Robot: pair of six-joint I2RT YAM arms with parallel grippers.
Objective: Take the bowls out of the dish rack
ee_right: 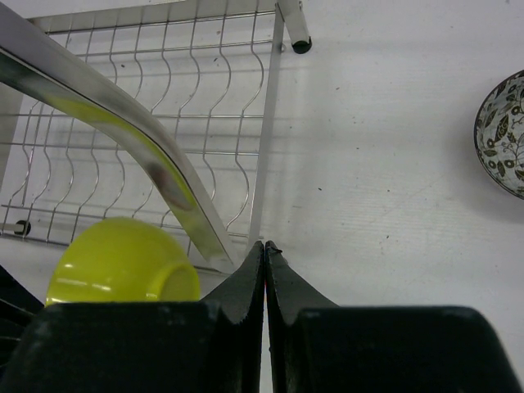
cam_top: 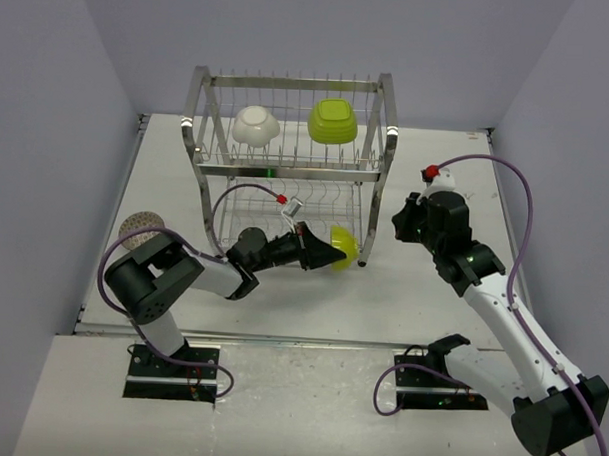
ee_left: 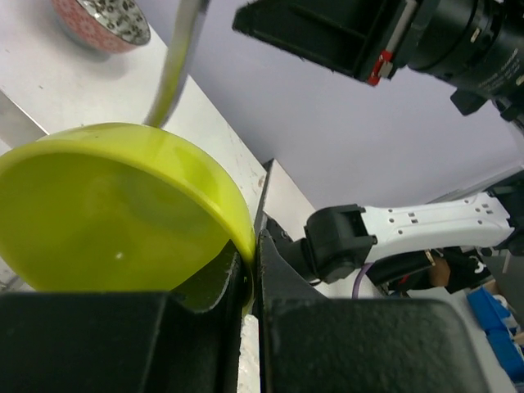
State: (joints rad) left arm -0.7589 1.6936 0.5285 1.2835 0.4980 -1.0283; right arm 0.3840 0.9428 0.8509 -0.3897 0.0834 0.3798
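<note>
We seem to be pulling the round green bowl from the lower tier of the dish rack, left end effector clamped on its rim; the right end effector is closed, empty. Next: clear the corner post, then set it on the counter

Dish rack stands at the far centre of the table. On the upper tier, first bowl sits left and second bowl right. Third bowl is at the lower tier's front right corner. Fourth bowl lies on the table left of the rack. Fifth bowl lies on the table at the rack's opposite side, well apart.
</note>
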